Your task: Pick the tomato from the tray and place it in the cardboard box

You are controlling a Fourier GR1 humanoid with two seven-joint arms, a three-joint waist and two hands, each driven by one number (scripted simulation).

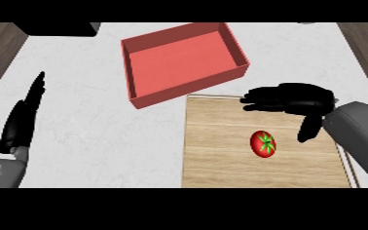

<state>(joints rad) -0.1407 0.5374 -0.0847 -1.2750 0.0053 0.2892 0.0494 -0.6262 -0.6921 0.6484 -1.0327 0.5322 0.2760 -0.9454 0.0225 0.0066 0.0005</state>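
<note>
Head view: right hand point(291, 100) released, outstretched, near glossy oval tomato point(264, 143) on wood-grain tray point(215, 165); rectangular red box point(183, 61) close by.

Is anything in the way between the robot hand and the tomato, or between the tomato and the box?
Nothing visible. Only bare tray separates the right robot hand from the tomato, and only tray lies toward the box.

White counter point(93, 126), dark wooden floor point(9, 44)
</note>
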